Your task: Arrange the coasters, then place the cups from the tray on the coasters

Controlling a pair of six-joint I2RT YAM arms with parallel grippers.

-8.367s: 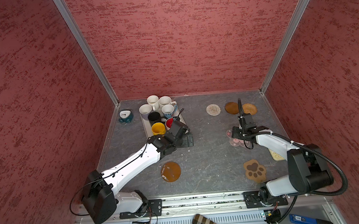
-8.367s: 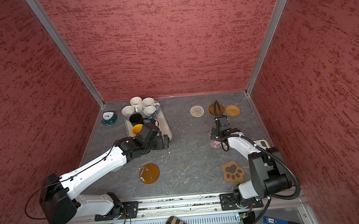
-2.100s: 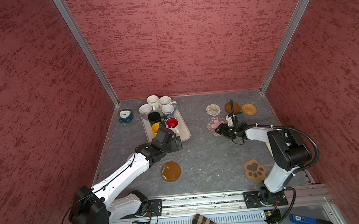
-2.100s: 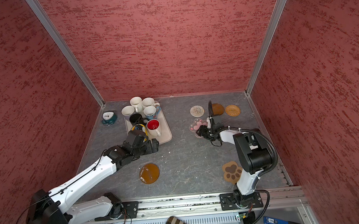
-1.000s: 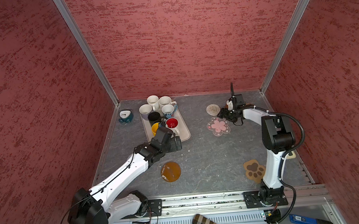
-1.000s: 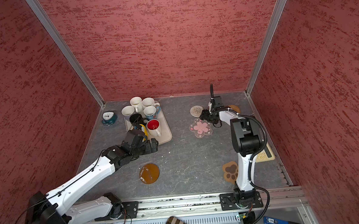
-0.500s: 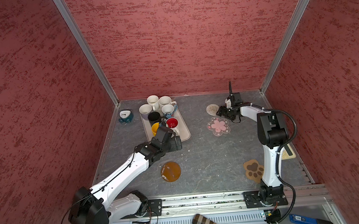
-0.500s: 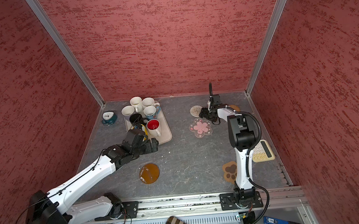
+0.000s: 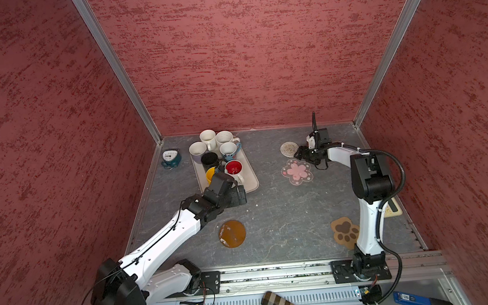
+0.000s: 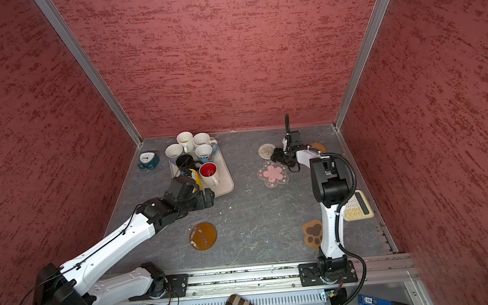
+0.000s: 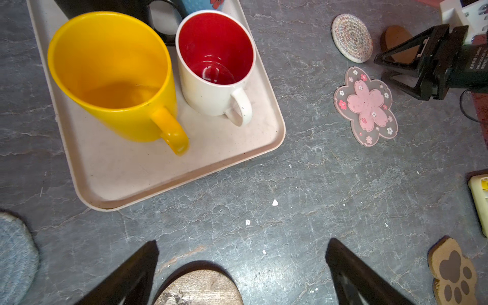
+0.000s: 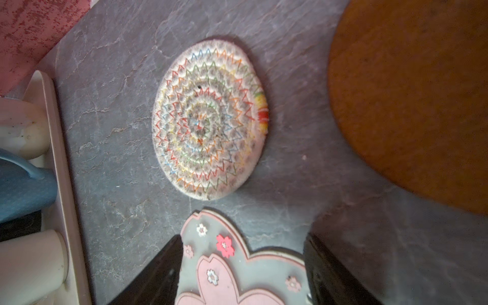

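**Top views:** In both top views the left gripper [image 9: 238, 195] hangs with its jaws spread wide and empty, just off the near end of the beige tray [image 9: 251, 180]. The cups [image 9: 209, 158] are bunched toward the tray's far end, with the yellow cup [image 9: 210, 174] and the red-lined white cup [image 9: 234, 169] nearest the gripper. A brown disc coaster [image 9: 232, 233] lies on the table beside the left arm. Across the table the right gripper [image 9: 301, 154] sits low between the cream woven coaster [image 9: 288, 149] and the pink flower coaster [image 9: 297, 171]. The paw-print coaster [image 9: 344, 231] lies near that arm's base. In a top view a tan rattan coaster [image 10: 318, 146] shows behind the right arm.

**Left wrist view:** The black fingers stand far apart over bare table and the brown disc's edge. A grey-blue crochet coaster [image 11: 15, 258] lies off to one side.

**Right wrist view:** The jaws are parted and grip nothing, poised over the flower coaster's edge. The woven coaster lies beyond them, with a second brown disc [image 12: 412, 92] beside it.
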